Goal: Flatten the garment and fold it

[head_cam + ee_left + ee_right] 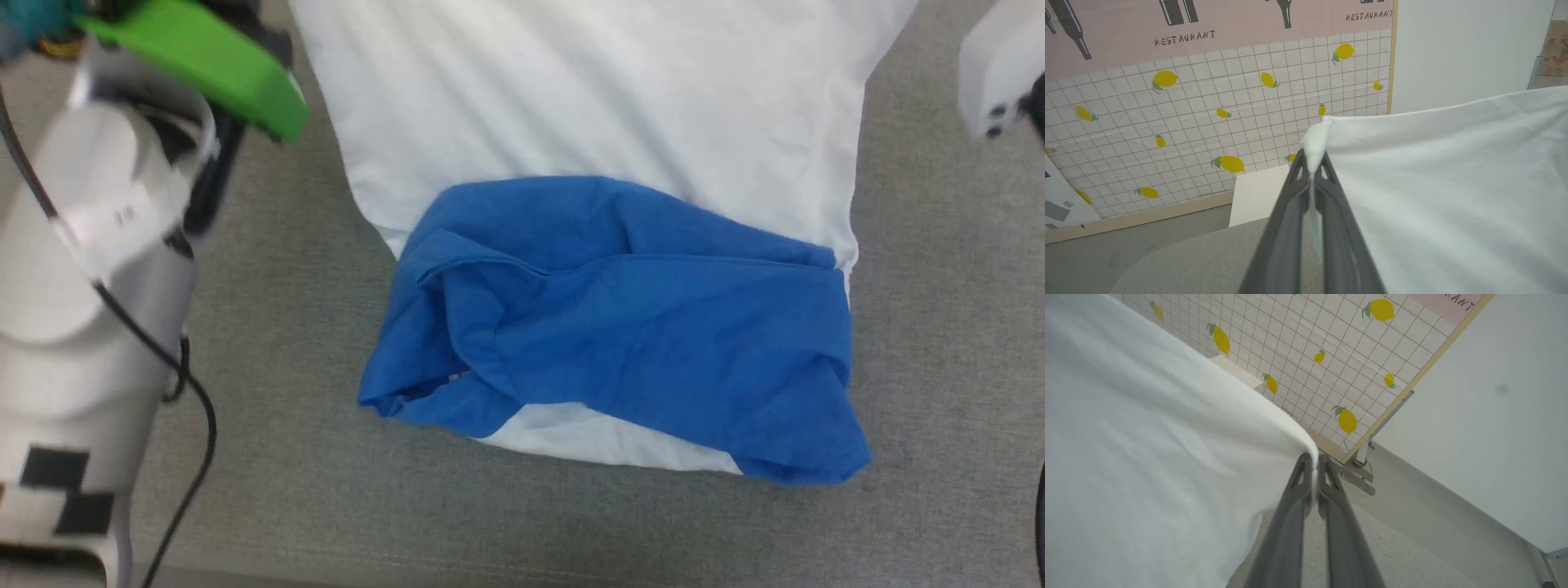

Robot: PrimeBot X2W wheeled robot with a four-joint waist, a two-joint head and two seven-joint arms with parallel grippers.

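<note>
Left tool is clamped on a stitched white corner of the shirt, cloth bunched between its fingers; right tool is pinched closed on another white corner, the fabric sloping away from it. The shirt's near end lies on the grey counter; the blue sleeves are folded across it, rumpled and overlapping, a strip of white showing below.

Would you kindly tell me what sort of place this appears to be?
Probably a staged test room, not a real restaurant: a printed lemon-and-RESTAURANT backdrop, a plain white wall, a grey cloth-covered table.
</note>
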